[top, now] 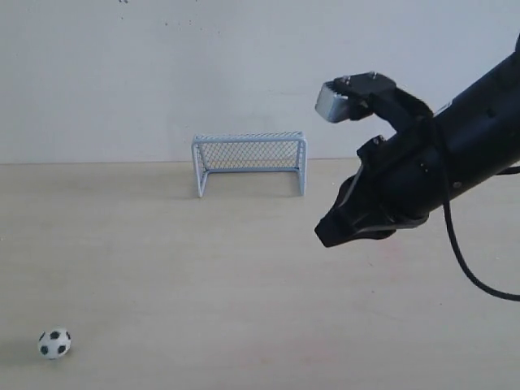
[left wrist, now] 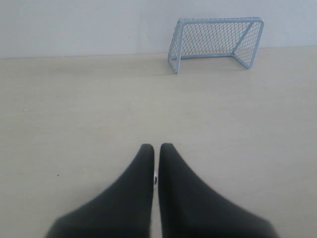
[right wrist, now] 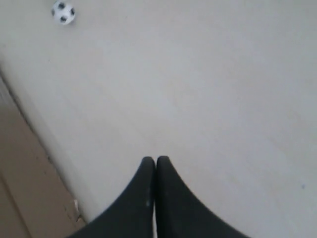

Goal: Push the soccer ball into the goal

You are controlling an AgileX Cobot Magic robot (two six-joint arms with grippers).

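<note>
My right gripper (top: 327,234) hangs above the table (top: 203,276) on the right side, its two black fingers pressed together at the tips (right wrist: 155,159) and holding nothing. My left gripper (left wrist: 156,148) is likewise closed to a thin slit with nothing between its fingers, and it points toward the goal (left wrist: 216,21). The goal (top: 249,140) stands at the back of the table against the wall. The soccer ball (top: 54,344) sits near the front left corner, well apart from the goal and from my right gripper, close to the table edge (right wrist: 63,12).
</note>
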